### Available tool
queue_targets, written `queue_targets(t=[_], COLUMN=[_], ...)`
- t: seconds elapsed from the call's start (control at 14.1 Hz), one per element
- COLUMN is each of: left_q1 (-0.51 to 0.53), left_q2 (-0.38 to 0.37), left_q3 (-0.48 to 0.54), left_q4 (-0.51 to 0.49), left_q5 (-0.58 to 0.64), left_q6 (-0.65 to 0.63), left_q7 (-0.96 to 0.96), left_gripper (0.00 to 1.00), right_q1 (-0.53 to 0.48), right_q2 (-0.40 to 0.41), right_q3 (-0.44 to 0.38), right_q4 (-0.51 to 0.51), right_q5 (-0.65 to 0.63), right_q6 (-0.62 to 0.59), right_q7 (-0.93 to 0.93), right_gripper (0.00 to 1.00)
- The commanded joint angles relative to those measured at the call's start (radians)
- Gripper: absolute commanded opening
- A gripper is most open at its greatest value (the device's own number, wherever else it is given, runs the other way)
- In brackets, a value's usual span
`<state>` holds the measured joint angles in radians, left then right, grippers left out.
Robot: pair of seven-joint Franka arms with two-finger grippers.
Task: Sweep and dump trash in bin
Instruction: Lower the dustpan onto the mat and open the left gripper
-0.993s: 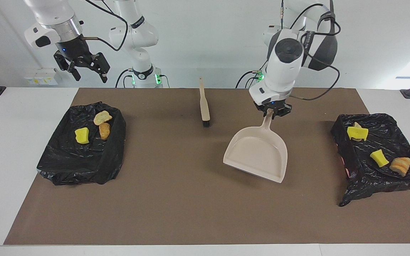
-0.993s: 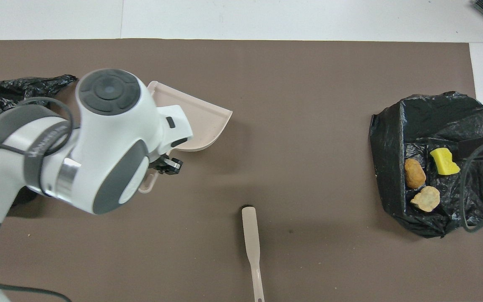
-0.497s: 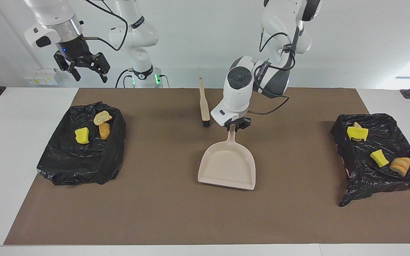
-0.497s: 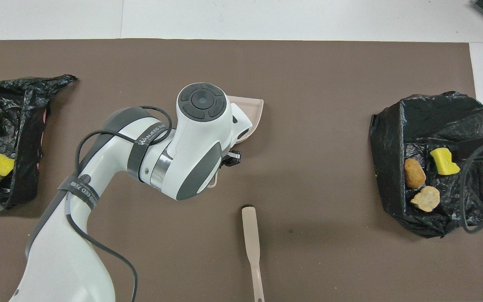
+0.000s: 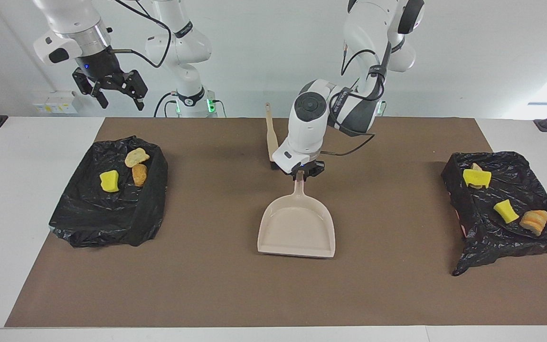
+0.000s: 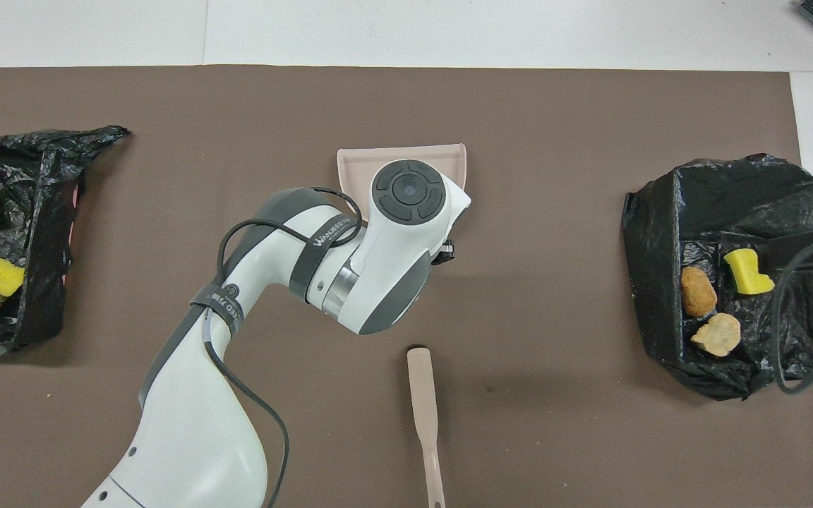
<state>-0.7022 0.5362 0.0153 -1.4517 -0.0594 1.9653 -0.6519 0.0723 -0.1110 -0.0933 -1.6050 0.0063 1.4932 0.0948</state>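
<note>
Brown mat (image 5: 235, 289) covers most of the white table (image 5: 12, 199), and none of the trash lies loose on it: all seven pieces sit in two bins lined with black bags. In the bin (image 5: 107, 223) toward the right arm's end there are a yellow sponge (image 5: 109, 181), a pale bread lump (image 5: 136, 156) and a darker brown lump (image 5: 139, 174) just beside it. In the bin (image 5: 473, 242) toward the left arm's end a second sponge (image 5: 476, 177) rests on a tan piece (image 5: 476, 166) of which only an edge shows, with a third sponge (image 5: 506, 211) and an orange bread lump (image 5: 534, 221) side by side farther from the robots. A beige dustpan (image 5: 297, 228) lies at mid-table between the bins, its mouth turned away from the robots and its handle toward them. The left gripper (image 5: 300, 173) is down at the tip of that handle, reaching in from the left arm's base; it still clamps the handle. The pan is bare inside. The brush (image 6: 423, 402) lies on the mat nearer to the robots than the dustpan, bristles toward the pan, apart from it. The right gripper (image 5: 112, 90) hangs high over the table edge by the right arm's bin, jaws spread and carrying nothing; that arm waits.
</note>
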Motion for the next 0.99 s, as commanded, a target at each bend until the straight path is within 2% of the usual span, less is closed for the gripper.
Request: queue_targets(t=[0.0,0.28,0.5,0.92], left_q1=[0.006,0.102,0.174,0.341], left_q2=[-0.037,-0.119,-0.139,-0.248], left_q3=[0.025,0.026,0.026,0.038], left_q4=[-0.015,-0.041,-0.032,-0.035], left_q5=[0.006,0.007,0.010,0.006], left_q6=[-0.014,-0.058,-0.083,-0.170], left_q7=[-0.011,0.043,0.129,0.385], left_gripper=[1.00,1.00,1.00,1.00], right_q1=[-0.011,-0.011,-0.011,-0.011], right_q2=[-0.021,-0.021,-0.021,-0.021], right_q3=[0.006,0.006,0.006,0.006], right_q4=[-0.023,-0.023,-0.024,-0.023], right_q5=[0.001,0.001,0.001,0.001], right_q6=[0.001,0.001,0.001,0.001], right_q7=[-0.026,-0.026,-0.026,-0.026], right_gripper=[1.00,1.00,1.00,1.00])
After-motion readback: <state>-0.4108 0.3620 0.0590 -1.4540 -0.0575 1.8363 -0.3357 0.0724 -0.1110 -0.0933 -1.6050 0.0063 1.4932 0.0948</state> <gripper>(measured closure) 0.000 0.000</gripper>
